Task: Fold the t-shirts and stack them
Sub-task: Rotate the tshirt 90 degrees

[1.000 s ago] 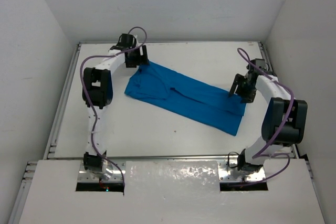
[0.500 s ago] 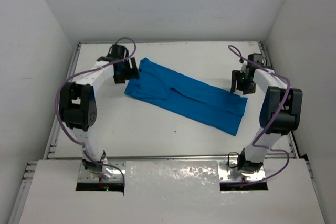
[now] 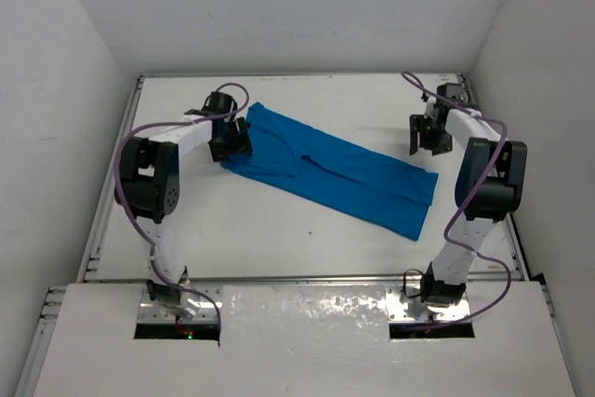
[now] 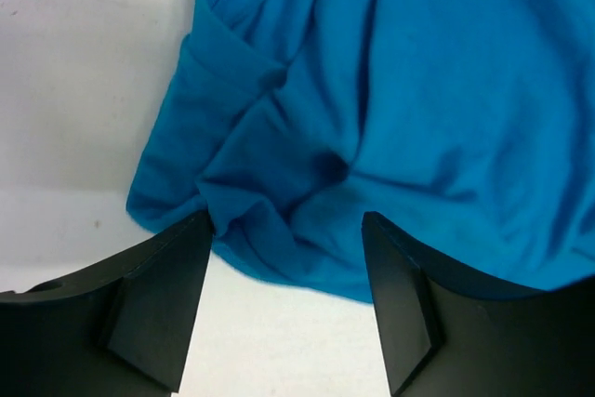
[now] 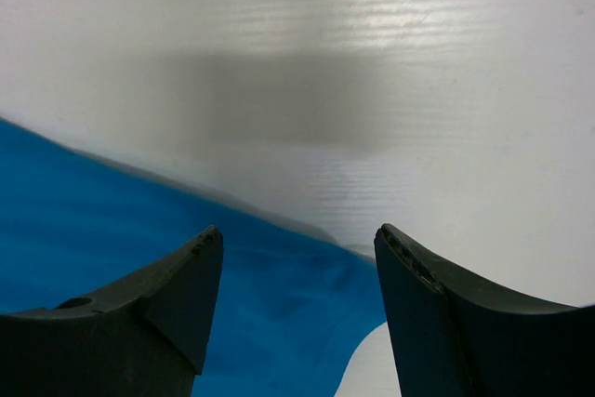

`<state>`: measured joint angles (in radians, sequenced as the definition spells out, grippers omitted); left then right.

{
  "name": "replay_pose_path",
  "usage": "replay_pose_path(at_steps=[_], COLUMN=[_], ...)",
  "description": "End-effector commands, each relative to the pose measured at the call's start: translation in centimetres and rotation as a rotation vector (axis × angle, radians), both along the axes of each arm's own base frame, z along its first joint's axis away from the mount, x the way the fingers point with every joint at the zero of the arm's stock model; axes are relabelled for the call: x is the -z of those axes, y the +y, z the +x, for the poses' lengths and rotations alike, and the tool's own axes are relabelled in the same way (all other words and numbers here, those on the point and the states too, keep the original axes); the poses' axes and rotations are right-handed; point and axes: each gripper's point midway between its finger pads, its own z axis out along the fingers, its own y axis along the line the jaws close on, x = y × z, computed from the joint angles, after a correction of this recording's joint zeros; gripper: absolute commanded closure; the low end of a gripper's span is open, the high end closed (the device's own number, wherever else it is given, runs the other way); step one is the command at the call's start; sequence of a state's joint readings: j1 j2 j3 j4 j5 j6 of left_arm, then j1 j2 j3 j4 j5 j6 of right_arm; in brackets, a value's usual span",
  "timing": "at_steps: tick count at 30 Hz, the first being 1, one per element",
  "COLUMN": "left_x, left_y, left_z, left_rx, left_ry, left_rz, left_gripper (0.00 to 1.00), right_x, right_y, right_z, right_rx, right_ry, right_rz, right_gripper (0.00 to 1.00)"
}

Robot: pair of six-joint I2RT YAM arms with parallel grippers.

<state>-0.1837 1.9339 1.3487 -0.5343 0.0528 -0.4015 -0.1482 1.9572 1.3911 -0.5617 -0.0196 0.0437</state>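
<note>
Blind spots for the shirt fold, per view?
- Top view: the left gripper covers a corner of the blue t-shirt; whether it touches the cloth can't be told.
- Left wrist view: shirt cut off at the top and right edges; only a bunched corner shows.
- Right wrist view: shirt runs off the left and bottom edges, partly behind the open right gripper.
- All views: lower layers hidden by the cloth itself.

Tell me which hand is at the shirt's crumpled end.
The left hand, at the wrinkled end of the t-shirt; the right hand is by its smooth corner.
</note>
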Motion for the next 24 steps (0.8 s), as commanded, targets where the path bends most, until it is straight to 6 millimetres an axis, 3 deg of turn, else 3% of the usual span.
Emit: replay_pose_path(at_steps=[1,4,7,9,13,14,15,18,24], left_x=[0.2,0.3,0.9,1.6,2.4,2.7,2.2,1.5,0.8], left_y=[-0.2,-0.1,0.1,0.1,0.3,0.4,0.6,1.0,0.3], left_z=[1.8,2.4,2.8,2.9,3.4,3.6,4.4,6.5,10.9], left_rx=[-0.003,-0.005,-0.010,-0.009,-0.005,-0.003,-0.008,-0.009,0.024], left_ry=[-0.028,-0.030,-0.027,-0.013,-0.005,0.001,-0.017,-0.068,-0.171], left_rz=[0.010,0.022,0.036,0.038,0.050,0.054,0.067,0.091,0.082], left_gripper=[0.37,0.40,0.42,0.50,0.81,0.95,1.00,1.00,1.00], right_x=[-0.1,0.9,1.0,1.8,2.1,1.9,1.9,2.1,3.0], right_y=[0.6,0.3,0.0,-0.1,-0.3,-0.5,-0.6,0.0,0.5], right_z=[-0.9,-3.3,-4.2,-4.8,-5.0,-5.0,-5.1,-5.3,-8.4], right_rx=[-0.046,-0.029,-0.049,-0.034,-0.012,-0.010,-0.004,0.042,0.176], right_ry=[0.007,0.040,0.035,0.067,0.070,0.063,0.062,0.068,0.111], right_rz=[0.015,0.021,0.034,0.058,0.102,0.097,0.095,0.135,0.148], right_gripper=[0.35,0.36,0.36,0.36,0.36,0.37,0.37,0.38,0.39])
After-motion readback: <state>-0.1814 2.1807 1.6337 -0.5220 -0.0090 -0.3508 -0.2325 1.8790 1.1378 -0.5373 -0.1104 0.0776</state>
